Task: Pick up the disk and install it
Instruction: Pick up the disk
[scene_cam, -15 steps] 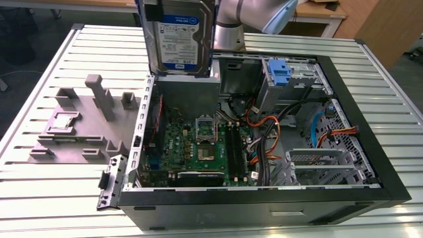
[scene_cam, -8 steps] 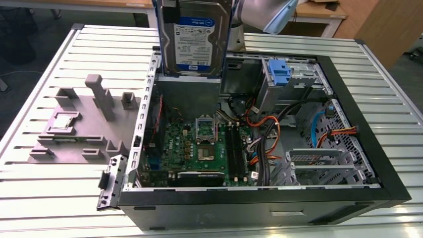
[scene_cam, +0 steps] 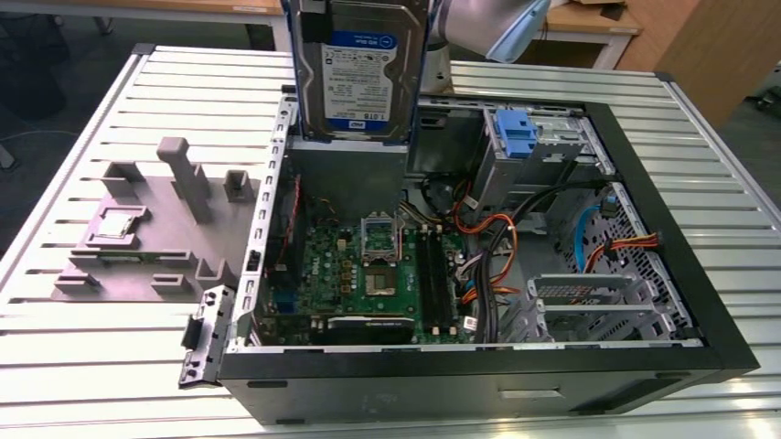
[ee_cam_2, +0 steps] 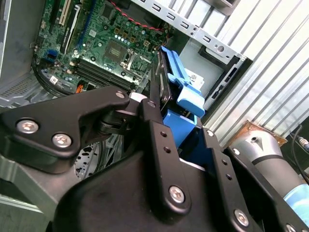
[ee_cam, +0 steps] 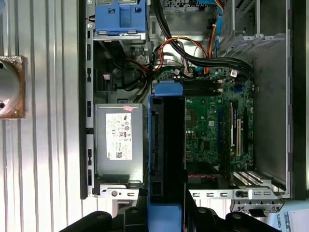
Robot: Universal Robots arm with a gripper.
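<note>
- The black gripper (ee_cam: pixel 166 212) clamps the flat silver-grey disk (scene_cam: pixel 360 69) with its blue plastic bracket, upright between the fingers.
- Beneath the fingers is the open black computer case (scene_cam: pixel 488 380); the disk hangs clear of it, I judge to avoid the cables.

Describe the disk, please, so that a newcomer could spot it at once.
Find the open black computer case on the slatted table. Above it, the tool holds the disk upright. Unlike the bare blue caddy inside, it is silver-grey with a white-and-blue label and blue bracket.
</note>
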